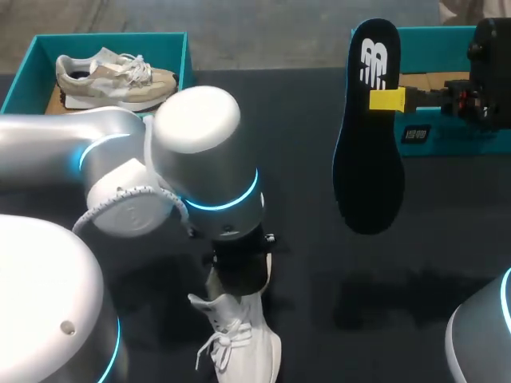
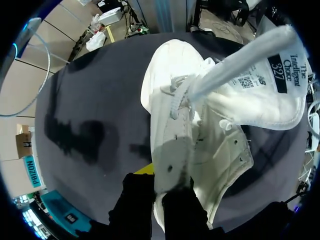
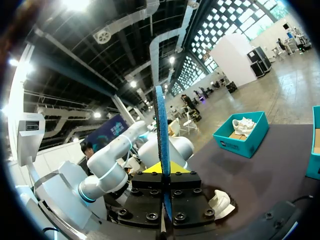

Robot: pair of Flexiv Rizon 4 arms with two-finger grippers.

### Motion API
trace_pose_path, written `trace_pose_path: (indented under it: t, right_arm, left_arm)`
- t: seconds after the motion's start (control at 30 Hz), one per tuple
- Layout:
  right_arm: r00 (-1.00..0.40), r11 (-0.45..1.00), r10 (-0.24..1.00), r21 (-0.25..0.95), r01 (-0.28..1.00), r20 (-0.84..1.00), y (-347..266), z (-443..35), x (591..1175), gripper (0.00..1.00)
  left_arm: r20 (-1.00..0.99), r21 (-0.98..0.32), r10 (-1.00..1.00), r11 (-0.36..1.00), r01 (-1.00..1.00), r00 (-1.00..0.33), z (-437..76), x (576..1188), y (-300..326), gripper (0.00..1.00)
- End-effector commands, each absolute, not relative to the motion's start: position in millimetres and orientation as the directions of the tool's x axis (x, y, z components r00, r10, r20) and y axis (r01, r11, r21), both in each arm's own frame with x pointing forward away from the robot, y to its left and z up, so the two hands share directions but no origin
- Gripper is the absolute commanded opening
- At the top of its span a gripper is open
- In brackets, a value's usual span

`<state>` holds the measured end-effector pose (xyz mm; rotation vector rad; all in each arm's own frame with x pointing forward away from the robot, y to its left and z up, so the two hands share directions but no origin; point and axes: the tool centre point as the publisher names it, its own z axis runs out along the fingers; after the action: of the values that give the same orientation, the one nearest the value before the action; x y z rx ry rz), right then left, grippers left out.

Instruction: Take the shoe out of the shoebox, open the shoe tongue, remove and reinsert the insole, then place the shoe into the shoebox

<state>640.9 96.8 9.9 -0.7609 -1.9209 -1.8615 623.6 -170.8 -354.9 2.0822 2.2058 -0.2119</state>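
A: Which step is this?
B: Removal looks done. At the desk's (image 1: 303, 120) near edge rests the shoe (image 1: 239, 339), left jaws pinching its side. The insole (image 1: 367, 167) hangs above the far right, clamped in the right jaws. The tongue (image 2: 260, 85) is flipped open.
A: Next?
B: Reinserting, I'd judge. Swing it over, then toe first into the opening, with the shoe held steady.

Desk (image 1: 319, 263) – dark matte top w/ soft shadows across it. Far-left corner: left shoebox (image 1: 186, 60), teal, open, sitting flat w/ a beige sneaker (image 1: 112, 76) inside. Far-right corner: right shoebox (image 1: 447, 140), also teal and open, brown liner showing – well apart from the other. Near edge, approx ctr: white shoe (image 1: 243, 339) resting on the desk, laces loose.
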Motion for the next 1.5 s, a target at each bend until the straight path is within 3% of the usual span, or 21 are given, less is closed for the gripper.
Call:
trace_pose_path:
  t: [0.03, 0.5, 0.53, 0.57, 0.63, 0.7, 0.87, 1.5]
  right_arm:
    - [-0.789, -0.011, 0.132, 0.797, 0.604, 0.6, 98.4, 9.4, 641.0, 0.0]
    - [-0.789, -0.011, 0.132, 0.797, 0.604, 0.6, 98.4, 9.4, 641.0, 0.0]
    - [-0.789, -0.011, 0.132, 0.797, 0.604, 0.6, 98.4, 9.4, 641.0, 0.0]
    - [-0.789, -0.011, 0.132, 0.797, 0.604, 0.6, 98.4, 9.4, 641.0, 0.0]
    - [-0.789, -0.011, 0.132, 0.797, 0.604, 0.6, 98.4, 9.4, 641.0, 0.0]
    - [-0.789, -0.011, 0.132, 0.797, 0.604, 0.6, 98.4, 9.4, 641.0, 0.0]
    - [-0.789, -0.011, 0.132, 0.797, 0.604, 0.6, 98.4, 9.4, 641.0, 0.0]
    - [-0.789, -0.011, 0.132, 0.797, 0.604, 0.6, 98.4, 9.4, 641.0, 0.0]
  left_arm:
    - [-0.158, -0.03, 0.985, 0.059, 0.998, -0.063, -362.2, 624.3, -177.2, 0.0]
    - [-0.167, -0.034, 0.982, 0.085, 0.996, -0.09, -376.1, 626.9, -178.8, 0.0]
    - [-0.174, -0.032, 0.981, 0.084, 0.996, -0.088, -376.0, 627.1, -179.3, 0.24]
    - [-0.176, -0.028, 0.98, 0.086, 0.996, -0.089, -375.6, 627.9, -179.7, 0.37]
    - [-0.186, -0.023, 0.978, 0.088, 0.996, -0.091, -374.5, 629.4, -180.2, 0.48]
    - [-0.19, -0.02, 0.978, 0.089, 0.996, -0.091, -372.0, 630.3, -180.7, 0.74]
    - [-0.236, -0.013, 0.967, 0.095, 0.995, -0.095, -363.9, 632.0, -181.7, 1.0]
    - [-0.646, 0.028, 0.755, 0.168, 0.985, -0.11, -261.2, 654.6, -174.0, 1.0]
